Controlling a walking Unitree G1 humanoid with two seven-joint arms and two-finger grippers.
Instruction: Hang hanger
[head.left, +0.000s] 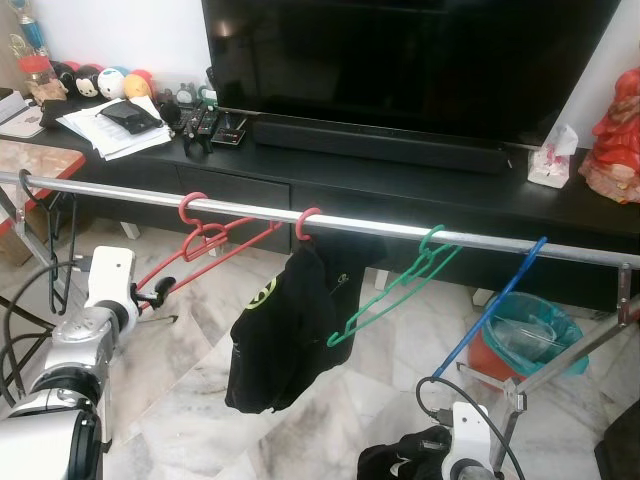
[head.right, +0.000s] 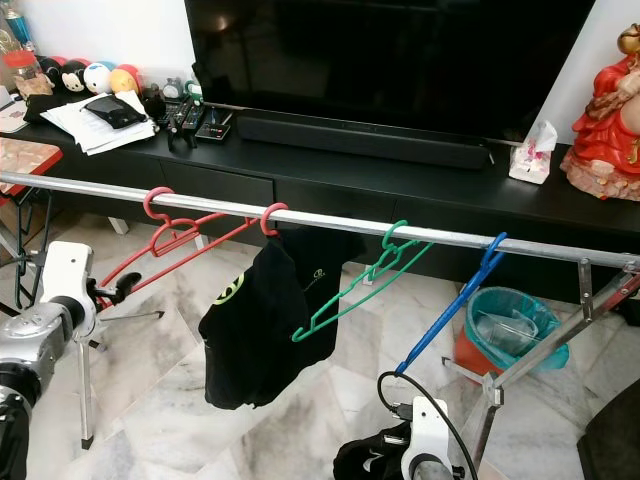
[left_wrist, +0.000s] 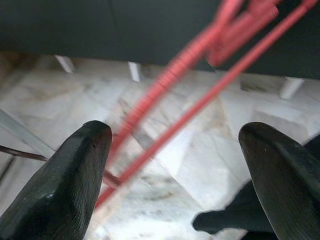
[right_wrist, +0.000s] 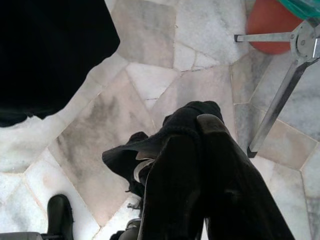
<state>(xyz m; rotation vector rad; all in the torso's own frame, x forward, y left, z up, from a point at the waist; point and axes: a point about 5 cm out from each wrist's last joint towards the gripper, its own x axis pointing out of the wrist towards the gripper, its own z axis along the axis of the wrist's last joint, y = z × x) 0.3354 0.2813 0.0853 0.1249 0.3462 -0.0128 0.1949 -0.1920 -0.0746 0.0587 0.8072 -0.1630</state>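
Note:
A silver rail (head.left: 400, 230) runs across in front of me. From it hang an empty red hanger (head.left: 205, 240), a second red hanger (head.left: 307, 222) carrying a black shirt (head.left: 285, 330), a green hanger (head.left: 395, 288) and a blue hanger (head.left: 490, 312). My left gripper (head.left: 160, 292) is at the low end of the empty red hanger. It is open, and the red bars (left_wrist: 175, 125) pass between its fingers (left_wrist: 75, 170). My right gripper (right_wrist: 197, 125) is well above the floor, shut on a black garment (right_wrist: 150, 150).
Behind the rail stands a black TV console (head.left: 400, 180) with a large TV (head.left: 400, 50). A teal bin (head.left: 530, 335) and the rack's slanted leg (head.left: 570, 355) are at the right. Another rack leg (right_wrist: 280, 100) is close to my right gripper. The floor is marble.

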